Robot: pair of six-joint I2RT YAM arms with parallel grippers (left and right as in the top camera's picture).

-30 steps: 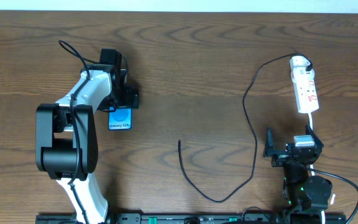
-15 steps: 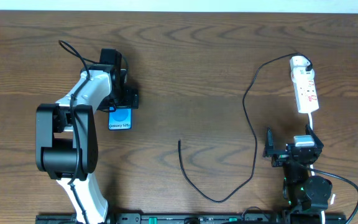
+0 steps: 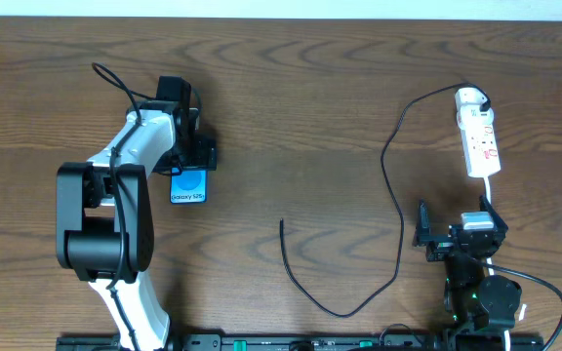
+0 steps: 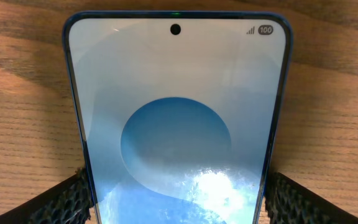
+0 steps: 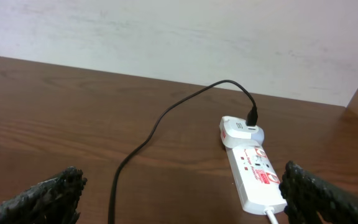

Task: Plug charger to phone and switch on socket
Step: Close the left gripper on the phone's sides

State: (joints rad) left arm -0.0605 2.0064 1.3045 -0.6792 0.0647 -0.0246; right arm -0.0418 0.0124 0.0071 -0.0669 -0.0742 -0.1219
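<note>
Overhead, the phone (image 3: pixel 189 185) is seen between the closing fingers of the left pincer (image 3: pixel 191 168), long axis toward the base. The charger (image 3: pixel 399 210) tip lies on the bench (image 3: pixel 310 117) to its right, between the arms. The right pincer (image 5: pixel 185 196) is held apart.

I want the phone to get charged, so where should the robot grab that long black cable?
Grab the charger just behind its loose tip, where it lies flat and fairly straight on the table. Come straight down from above, straddling the thin cable. The open right hand is probably best, since the left hand is closing on the phone.
</note>
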